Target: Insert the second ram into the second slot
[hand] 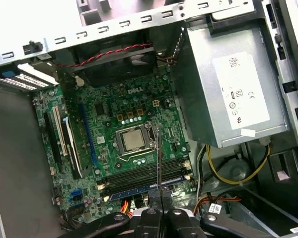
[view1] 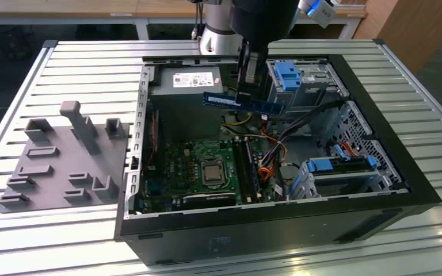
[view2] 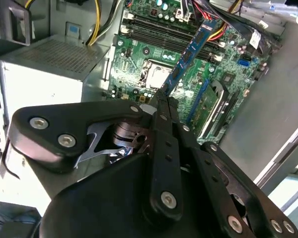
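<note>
The second ram (view1: 244,103), a thin blue circuit-board stick with dark chips, hangs level above the open computer case with my gripper (view1: 246,94) shut on its middle. In the second wrist view the ram (view2: 188,52) juts out from the gripper (view2: 161,97) over the green motherboard (view2: 139,54). The first wrist view shows the ram (hand: 158,153) edge-on as a thin line above the black memory slots (hand: 144,174); it is well clear of them. A blue strip (hand: 139,189) lies along the slot row nearest the gripper (hand: 159,196). The slots (view1: 246,168) run beside the processor socket (view1: 212,171).
A grey power supply (view1: 186,80) fills the case's far corner. Blue drive-bay clips (view1: 286,75) and a drive cage (view1: 328,167) stand on the exterior view's right, with loose cables (view1: 275,138) beside the slots. A grey fixture plate (view1: 60,161) lies left of the case.
</note>
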### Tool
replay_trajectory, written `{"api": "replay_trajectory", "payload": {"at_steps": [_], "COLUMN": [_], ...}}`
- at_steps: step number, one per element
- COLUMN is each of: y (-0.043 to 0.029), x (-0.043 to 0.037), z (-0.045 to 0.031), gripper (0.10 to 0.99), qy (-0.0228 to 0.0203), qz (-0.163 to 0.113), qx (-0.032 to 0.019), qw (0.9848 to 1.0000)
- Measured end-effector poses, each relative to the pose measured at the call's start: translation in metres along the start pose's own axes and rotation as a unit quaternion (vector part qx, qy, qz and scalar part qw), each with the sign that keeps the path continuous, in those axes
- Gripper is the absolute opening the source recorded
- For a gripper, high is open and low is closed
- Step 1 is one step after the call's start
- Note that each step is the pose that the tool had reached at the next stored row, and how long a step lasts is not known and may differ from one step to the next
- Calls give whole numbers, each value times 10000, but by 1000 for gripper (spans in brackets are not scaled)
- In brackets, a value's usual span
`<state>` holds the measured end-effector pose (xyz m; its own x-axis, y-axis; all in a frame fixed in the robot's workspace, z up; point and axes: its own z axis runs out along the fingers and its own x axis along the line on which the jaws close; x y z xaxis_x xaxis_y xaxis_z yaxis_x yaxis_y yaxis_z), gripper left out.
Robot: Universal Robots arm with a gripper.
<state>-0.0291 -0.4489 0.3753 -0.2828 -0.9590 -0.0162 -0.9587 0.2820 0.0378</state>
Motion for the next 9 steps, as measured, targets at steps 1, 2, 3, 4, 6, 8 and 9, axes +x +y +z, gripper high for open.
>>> {"api": "replay_trajectory", "payload": {"at_steps": [1,2,3,4,6,8,9], "y": [0,0,0,0,-1,-1,-1], "x": [0,0,1,2,2,2,2], "z": [1,1,1,2,3,5,5], "gripper": [118,118,118,118,118,118,118], "qy": [-2,-3,-5,-7,-9,-13,-16], "qz": [45,83,123,167,271,392,456], "qx": [1,1,2,3,5,7,8], "qw": [10000,10000,9999,9999,9996,9992,9990]}}
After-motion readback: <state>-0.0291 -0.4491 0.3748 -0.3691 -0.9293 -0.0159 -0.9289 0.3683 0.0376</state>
